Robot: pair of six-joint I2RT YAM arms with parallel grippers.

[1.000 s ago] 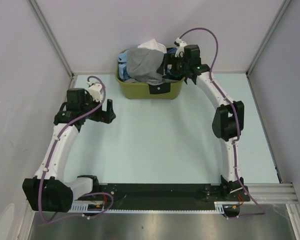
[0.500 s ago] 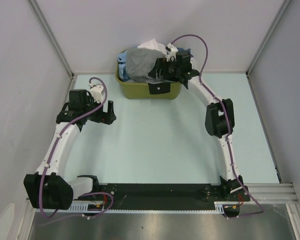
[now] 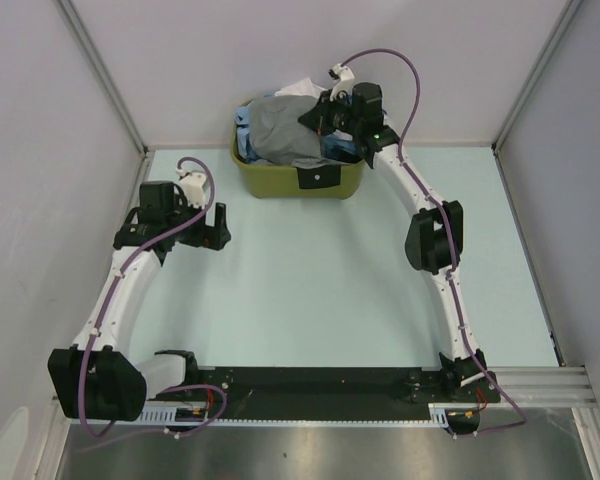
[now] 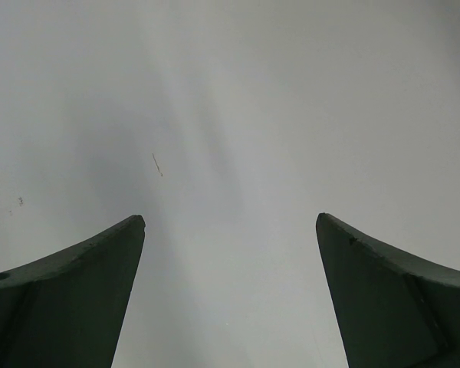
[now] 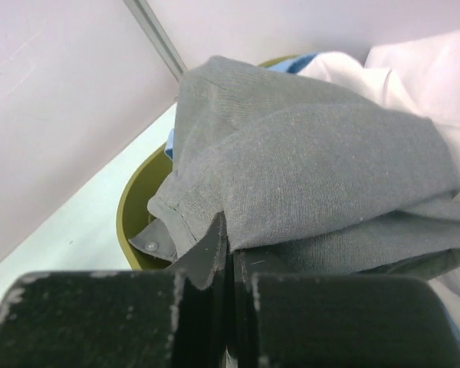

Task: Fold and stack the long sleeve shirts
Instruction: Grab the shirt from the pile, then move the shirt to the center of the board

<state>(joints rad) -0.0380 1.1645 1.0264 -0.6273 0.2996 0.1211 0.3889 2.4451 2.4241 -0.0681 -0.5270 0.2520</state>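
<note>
The long sleeve shirts lie heaped in the olive-green basket [image 3: 280, 184] at the back of the table. A mid-grey shirt [image 3: 283, 125] is on top, over blue cloth [image 3: 243, 120] and a white shirt [image 3: 305, 88]. My right gripper [image 3: 317, 118] reaches into the basket from the right. In the right wrist view its fingers are pressed together [image 5: 228, 239] on a fold of the grey shirt [image 5: 314, 161], near a cuff with a snap button. My left gripper [image 3: 213, 226] hovers over the bare table at the left, open [image 4: 230, 222], with nothing between its fingers.
The basket's rim [image 5: 136, 205] shows under the grey cloth. Grey enclosure walls [image 3: 40, 120] close in the table's left, right and back sides. The pale table surface [image 3: 320, 290] stretches between the two arms.
My right gripper has moved left over the basket onto the grey shirt and has gone from open to shut. The left arm has stayed put.
</note>
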